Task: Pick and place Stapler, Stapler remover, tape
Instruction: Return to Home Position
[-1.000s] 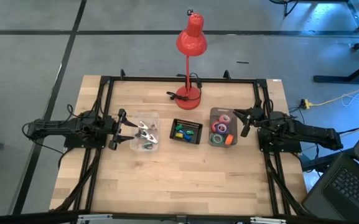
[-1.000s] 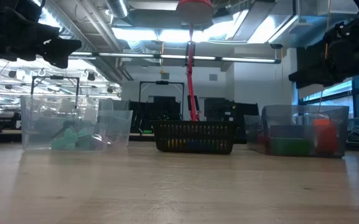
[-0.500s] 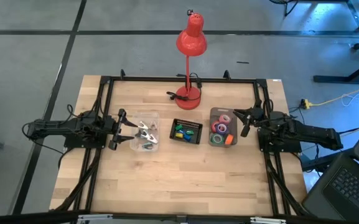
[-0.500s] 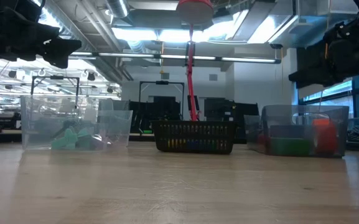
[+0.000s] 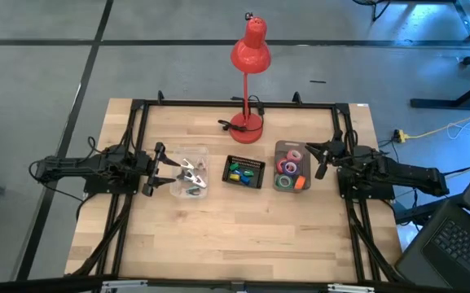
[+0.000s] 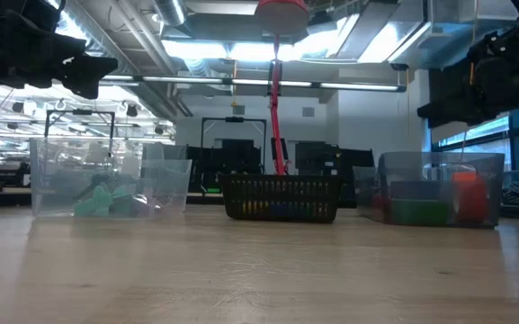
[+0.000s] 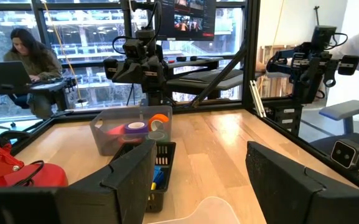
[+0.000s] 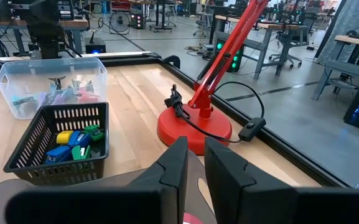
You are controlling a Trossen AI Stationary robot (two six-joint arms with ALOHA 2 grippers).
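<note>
The tape rolls (image 5: 290, 168), pink, purple, green and orange-red, lie in a clear bin (image 7: 102, 132) toward the table's right. Small blue, green and yellow staplers sit in a black mesh basket (image 5: 252, 173) at the middle. Metal staple removers (image 5: 189, 175) lie in a clear bin (image 8: 5, 74) on the left. My left gripper (image 5: 155, 168) hovers open just left of that bin, its fingers (image 7: 135, 168) wide apart. My right gripper (image 5: 318, 159) hovers just right of the tape bin, its fingers (image 8: 174, 163) shut with only a slit between them. Neither holds anything.
A red desk lamp (image 5: 249, 49) stands on its round base (image 8: 195, 130) at the table's far middle, its cord trailing beside it. A black frame (image 5: 235, 103) borders the table. Bare wood lies toward the near edge (image 5: 235, 244). A person (image 7: 27, 56) sits beyond the table.
</note>
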